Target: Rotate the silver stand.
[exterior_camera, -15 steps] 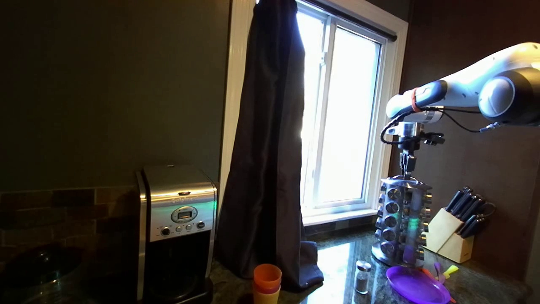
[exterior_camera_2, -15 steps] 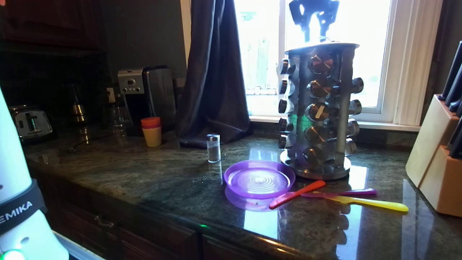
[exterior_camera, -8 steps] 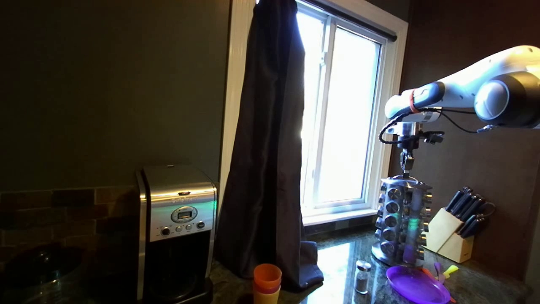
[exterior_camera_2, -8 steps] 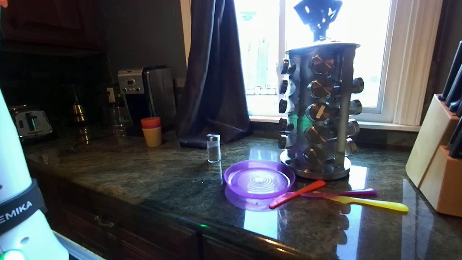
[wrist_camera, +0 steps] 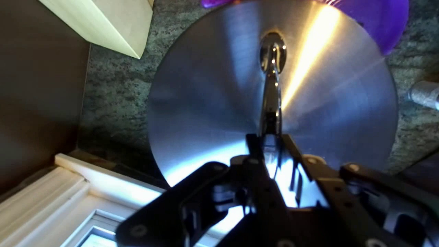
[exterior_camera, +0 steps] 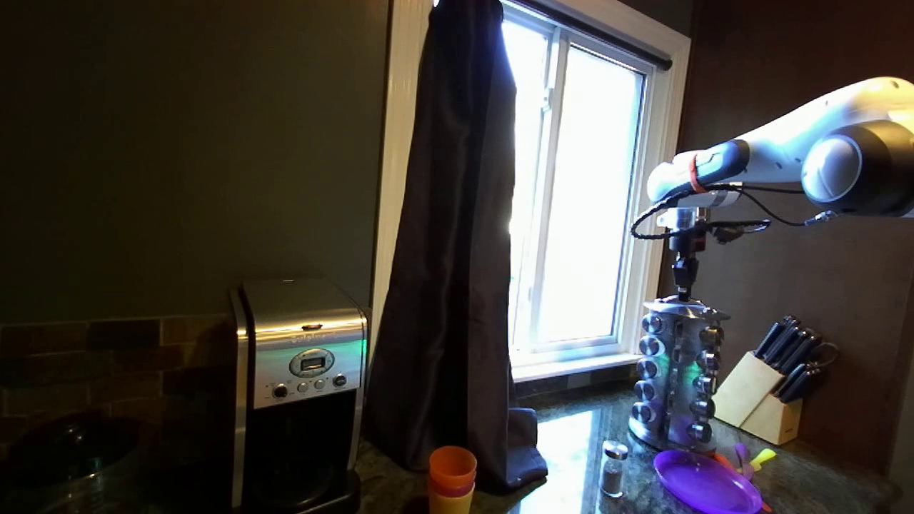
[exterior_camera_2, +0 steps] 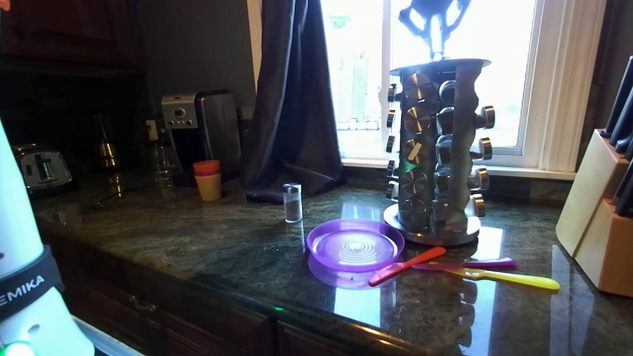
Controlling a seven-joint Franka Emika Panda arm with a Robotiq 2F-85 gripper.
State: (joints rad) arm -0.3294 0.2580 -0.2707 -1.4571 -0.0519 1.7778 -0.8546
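Note:
The silver stand point(exterior_camera: 675, 375) is an upright chrome carousel with columns of round-lidded jars. It also shows in an exterior view point(exterior_camera_2: 463, 148) in front of the window. In the wrist view its round brushed-metal top point(wrist_camera: 205, 92) fills the middle, with an arched chrome handle point(wrist_camera: 271, 99) across it. My gripper point(wrist_camera: 268, 139) points down over the top, with its two fingertips closed on either side of the handle. The gripper also shows above the stand in both exterior views point(exterior_camera: 683, 289) point(exterior_camera_2: 436, 52). The handle's far end is hidden between the fingers.
A purple plate point(exterior_camera_2: 356, 247) and colored plastic knives point(exterior_camera_2: 514, 278) lie before the stand. A wooden knife block point(exterior_camera_2: 583, 207) stands beside it. A shaker point(exterior_camera_2: 293, 203), stacked cups point(exterior_camera_2: 207, 183), a curtain point(exterior_camera_2: 296, 113) and a coffee machine point(exterior_camera_2: 217, 123) are further off. The window sill point(exterior_camera: 578, 368) is behind.
The fingers were apart above the stand, then closed on its handle. The gripper has since twisted, and the stand has turned: its front jar column moved left in an exterior view.

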